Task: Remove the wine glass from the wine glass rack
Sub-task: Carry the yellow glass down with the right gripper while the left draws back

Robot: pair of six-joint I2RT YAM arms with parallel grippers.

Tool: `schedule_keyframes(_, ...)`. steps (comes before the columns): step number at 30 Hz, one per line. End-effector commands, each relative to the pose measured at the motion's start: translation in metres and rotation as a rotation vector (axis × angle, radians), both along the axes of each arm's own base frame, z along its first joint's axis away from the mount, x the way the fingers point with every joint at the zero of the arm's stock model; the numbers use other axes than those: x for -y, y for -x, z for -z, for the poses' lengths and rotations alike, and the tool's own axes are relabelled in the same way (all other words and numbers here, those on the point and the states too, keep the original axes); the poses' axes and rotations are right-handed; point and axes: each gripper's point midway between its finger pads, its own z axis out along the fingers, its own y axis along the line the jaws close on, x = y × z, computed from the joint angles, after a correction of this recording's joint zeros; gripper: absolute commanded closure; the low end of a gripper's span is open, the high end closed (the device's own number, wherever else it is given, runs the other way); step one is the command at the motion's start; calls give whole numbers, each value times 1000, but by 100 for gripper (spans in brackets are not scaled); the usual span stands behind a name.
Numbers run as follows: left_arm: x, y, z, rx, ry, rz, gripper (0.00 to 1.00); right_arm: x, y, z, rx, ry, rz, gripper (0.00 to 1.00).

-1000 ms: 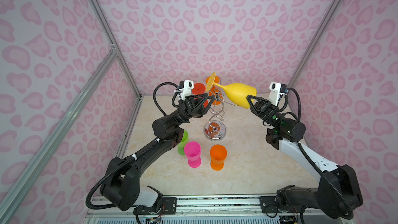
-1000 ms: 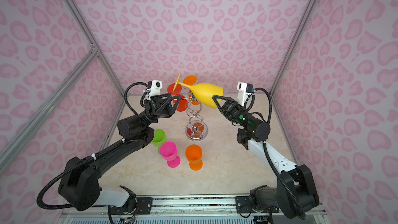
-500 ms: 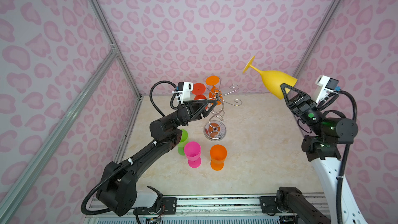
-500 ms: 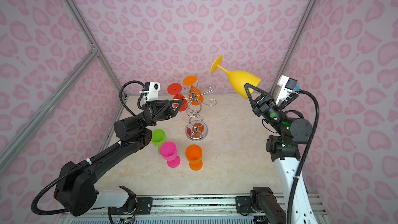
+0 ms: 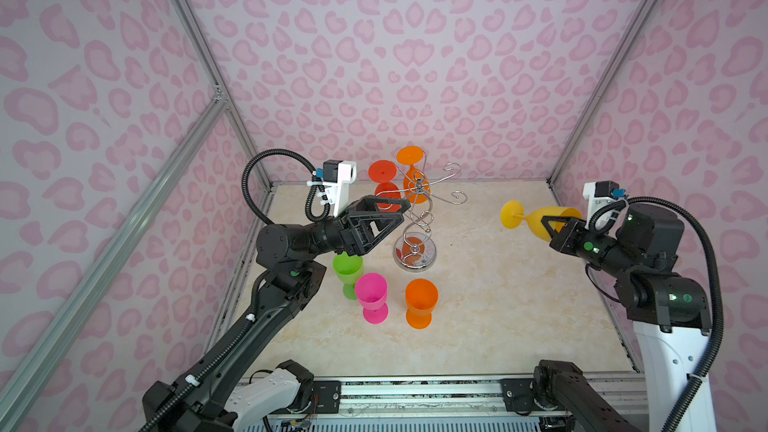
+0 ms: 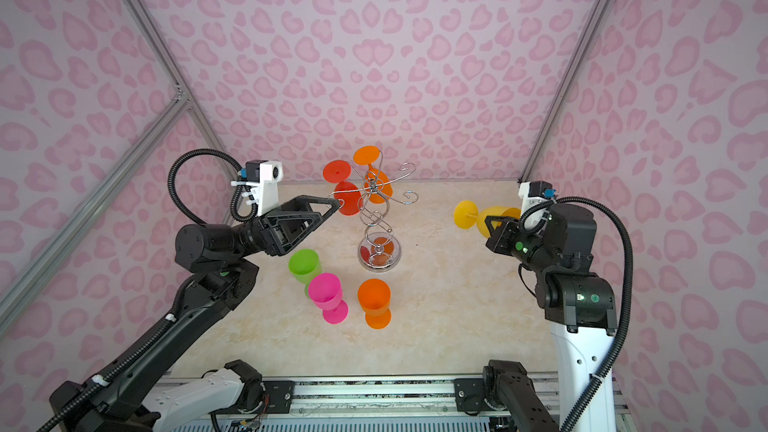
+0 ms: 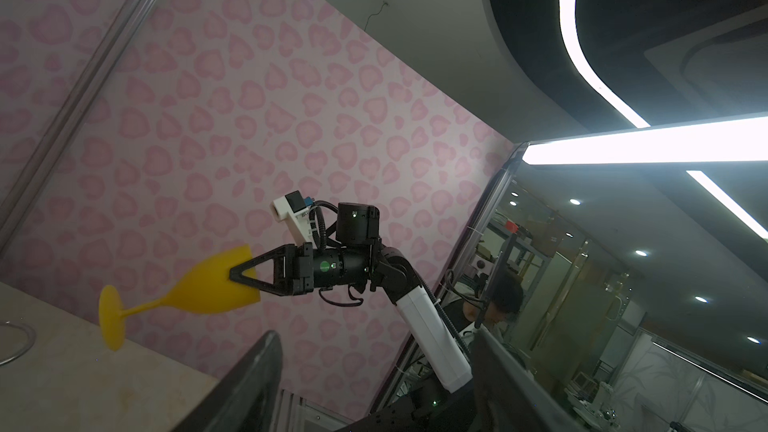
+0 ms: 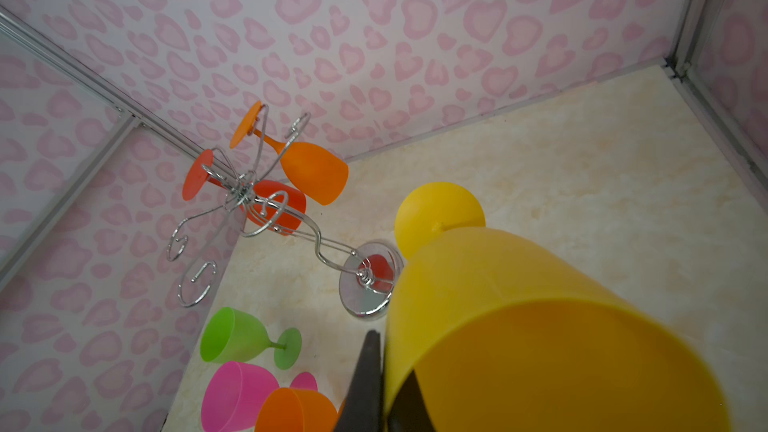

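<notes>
My right gripper (image 5: 545, 226) (image 6: 490, 224) (image 8: 386, 351) is shut on the rim of the yellow wine glass (image 5: 536, 218) (image 6: 478, 216) (image 7: 212, 284) (image 8: 519, 305), one finger inside the bowl and one outside. The glass lies nearly level above the table's right side, foot pointing toward the wine glass rack (image 5: 417, 218) (image 6: 376, 218) (image 8: 291, 218). A red glass (image 5: 386, 193) and an orange glass (image 5: 415, 195) hang from the chrome rack's curled arms. My left gripper (image 5: 401, 211) (image 6: 332, 207) (image 7: 374, 332) stands open and empty beside the rack's left arm, close to the red glass.
Three glasses stand upright in front of the rack: green (image 5: 347, 270), pink (image 5: 371, 290) and orange (image 5: 421, 297). Pink patterned walls with metal posts close in the table on three sides. The rack's mirrored base (image 5: 414, 255) sits mid-table.
My right gripper carried the yellow glass away from the rack, up to the right, then down lower, turning it nearly level. My left gripper opened wider and stayed by the rack.
</notes>
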Motion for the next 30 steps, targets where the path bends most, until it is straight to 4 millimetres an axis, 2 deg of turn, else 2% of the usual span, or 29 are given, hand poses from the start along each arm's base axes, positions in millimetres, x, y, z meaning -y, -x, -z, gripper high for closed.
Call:
schedule_keyframes(1,0,-8,13,34,-75,-91,26,-16,19,55,-195,15,-96,100)
schedule_keyframes(3,0,-8,13,31,-84,-103,26,-32,25,81,-268,37,-146,100)
schedule_keyframes(6,0,-9,15,28,-92,-107,26,-59,32,108,-328,69,-223,100)
schedule_keyframes(13,-1,-11,20,18,-105,-123,26,-94,45,151,-447,231,-366,100)
schedule_keyframes(19,-2,-13,24,12,-117,-145,26,-126,47,169,-494,340,-479,100)
schedule_keyframes(23,-3,-13,25,18,-127,-162,26,-138,42,179,-497,372,-501,100)
schedule_keyframes(30,-3,-14,28,15,-145,-170,26,-151,30,183,-478,422,-514,100)
